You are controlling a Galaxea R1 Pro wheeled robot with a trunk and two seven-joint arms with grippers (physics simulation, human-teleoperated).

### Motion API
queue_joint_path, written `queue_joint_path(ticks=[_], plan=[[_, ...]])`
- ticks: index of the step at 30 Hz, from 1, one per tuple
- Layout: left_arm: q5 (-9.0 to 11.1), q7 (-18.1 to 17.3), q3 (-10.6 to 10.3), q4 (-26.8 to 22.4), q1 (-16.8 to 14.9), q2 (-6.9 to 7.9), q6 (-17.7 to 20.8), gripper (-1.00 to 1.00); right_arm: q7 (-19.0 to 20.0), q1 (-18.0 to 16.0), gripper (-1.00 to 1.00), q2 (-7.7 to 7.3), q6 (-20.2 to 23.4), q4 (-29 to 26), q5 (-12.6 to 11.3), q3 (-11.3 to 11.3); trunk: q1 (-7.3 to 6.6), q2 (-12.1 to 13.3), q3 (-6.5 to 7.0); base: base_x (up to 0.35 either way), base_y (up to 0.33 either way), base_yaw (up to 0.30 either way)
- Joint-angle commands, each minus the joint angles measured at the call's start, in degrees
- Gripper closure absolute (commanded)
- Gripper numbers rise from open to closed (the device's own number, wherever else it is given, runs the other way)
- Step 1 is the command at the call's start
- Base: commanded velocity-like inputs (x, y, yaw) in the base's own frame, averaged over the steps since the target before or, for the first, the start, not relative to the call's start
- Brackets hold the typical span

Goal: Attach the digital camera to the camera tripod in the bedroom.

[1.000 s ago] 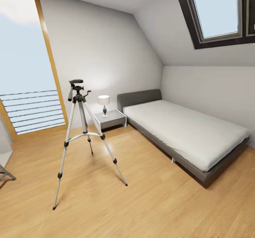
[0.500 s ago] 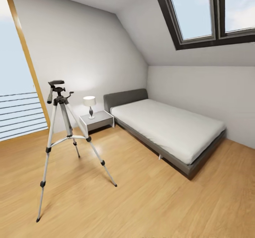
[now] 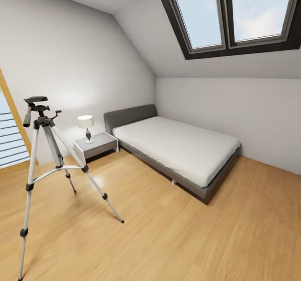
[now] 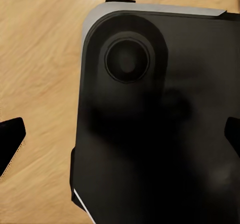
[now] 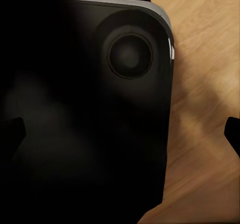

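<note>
One sweep of the head camera accounted for all that had changed: across the last second the whole picture slid leftward, so the camera tripod (image 3: 44, 164) that had stood left of centre now sat at the left edge of the frame, the tall window (image 3: 8, 134) shrank to a sliver at the left edge, and a second skylight (image 3: 234, 15) pane came into the upper right. Nothing in the room itself had moved; the view had turned to the right. I judged this to be a search or a repositioning turn, because the tripod was drifting out of sight and no digital camera lay anywhere on the visible floor, bed or nightstand.

The tripod stood with its three silver legs spread on the light wood floor (image 3: 167, 239) and its black pan head bare. Just behind it, near the wall, was a grey nightstand (image 3: 97, 144) with a small lamp (image 3: 86, 126), touching the head end of the low grey-framed bed (image 3: 175, 151) that ran toward the right of centre. Open floor lay between the viewpoint and the tripod, so nothing blocked an approach.

Both wrist views looked down past the robot's dark base (image 4: 160, 124) onto wood flooring. Dark finger tips showed at opposite edges of each, so the left gripper (image 4: 120, 139) and right gripper (image 5: 120, 134) appeared spread wide and held nothing.
</note>
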Motion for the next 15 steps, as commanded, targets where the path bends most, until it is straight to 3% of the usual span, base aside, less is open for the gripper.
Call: queue_joint_path(ticks=[1, 15], plan=[[0.53, -0.01, 0.14, -0.1, 0.02, -0.01, -0.05, -1.0, -0.03, 0.0, -1.0, 0.02, -0.12, -0.03, 0.05, 0.03, 0.0, -0.02, -0.04, 0.0, 0.0, -0.284], [0.53, -0.01, 0.14, -0.1, 0.01, -0.01, -0.05, -1.0, -0.01, 0.0, -1.0, 0.16, -0.12, -0.03, 0.13, 0.05, 0.0, -0.02, 0.02, 0.0, 0.0, -0.284]])
